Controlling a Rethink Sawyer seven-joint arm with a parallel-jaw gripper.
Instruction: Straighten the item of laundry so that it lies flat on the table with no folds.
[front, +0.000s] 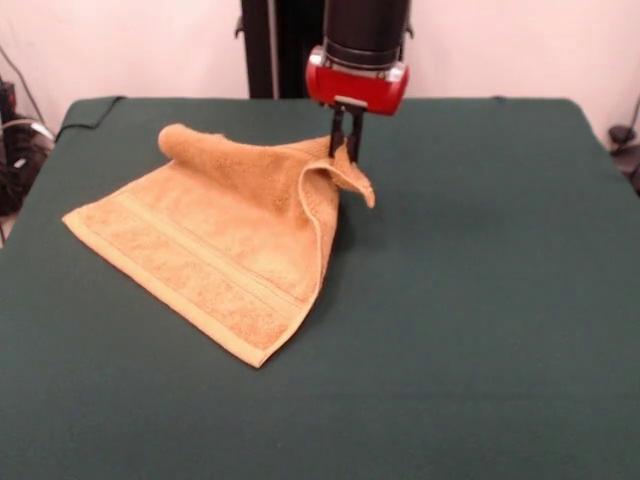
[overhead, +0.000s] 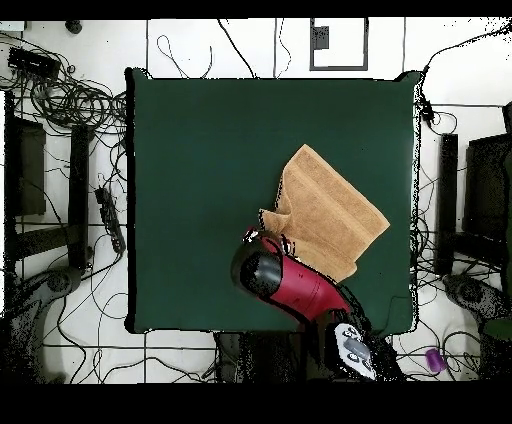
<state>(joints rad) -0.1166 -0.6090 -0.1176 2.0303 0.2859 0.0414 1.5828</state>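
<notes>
one orange-tan towel (front: 215, 245) sits on the green table (front: 480, 300), a bit toward nine o'clock of the table's middle as i look across at the robot. most of it lies spread, with the border bands running along the near edge, but the corner at about two o'clock is lifted off the cloth. the gripper (front: 346, 150) comes straight down from the red and black arm (front: 357, 80), its two dark fingers pinched together on that raised corner, and a small flap hangs just past them. the far edge at eleven o'clock is rolled into a soft hump. from overhead, the towel (overhead: 325, 210) shows beside the arm (overhead: 290, 285).
</notes>
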